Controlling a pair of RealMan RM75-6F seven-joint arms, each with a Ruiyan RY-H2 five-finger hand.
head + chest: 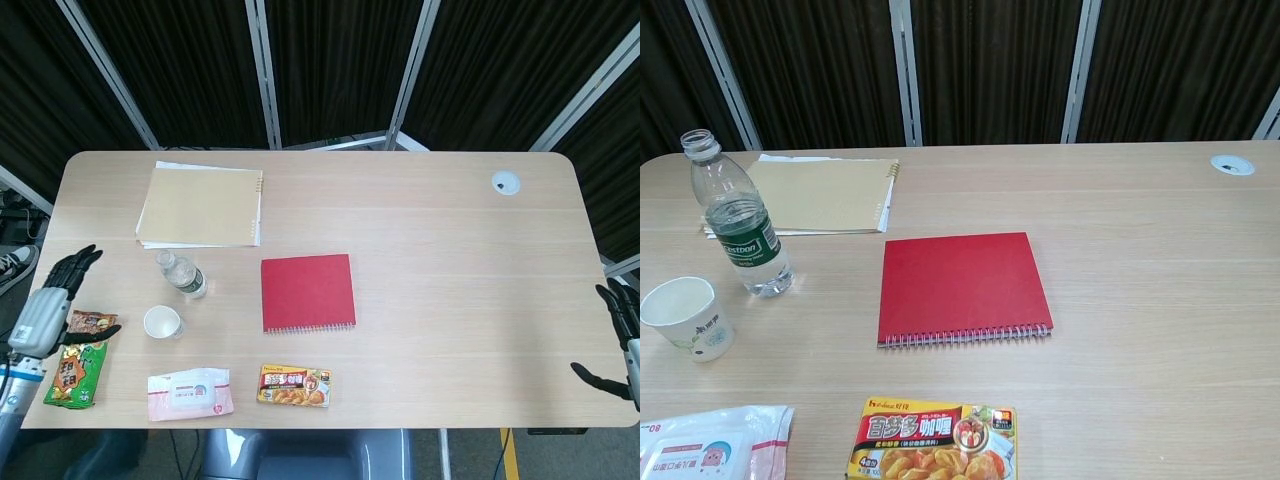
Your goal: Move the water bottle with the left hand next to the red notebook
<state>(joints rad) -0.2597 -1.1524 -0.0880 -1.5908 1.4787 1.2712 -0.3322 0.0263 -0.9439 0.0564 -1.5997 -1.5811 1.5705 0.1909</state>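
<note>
the left hand (58, 300) hangs at the left edge of the head view, its back showing pale and silvery, dark fingers (76, 262) spread and pointing up and away, thumb stuck out to the side. it holds nothing. a bit of its arm runs down from the wrist toward the bottom corner. the right hand (619, 335) sits far over at the right edge, only partly in frame, dark fingers apart and pointing upward, thumb reaching out low toward the left, nothing in it. the chest view shows neither hand.
</note>
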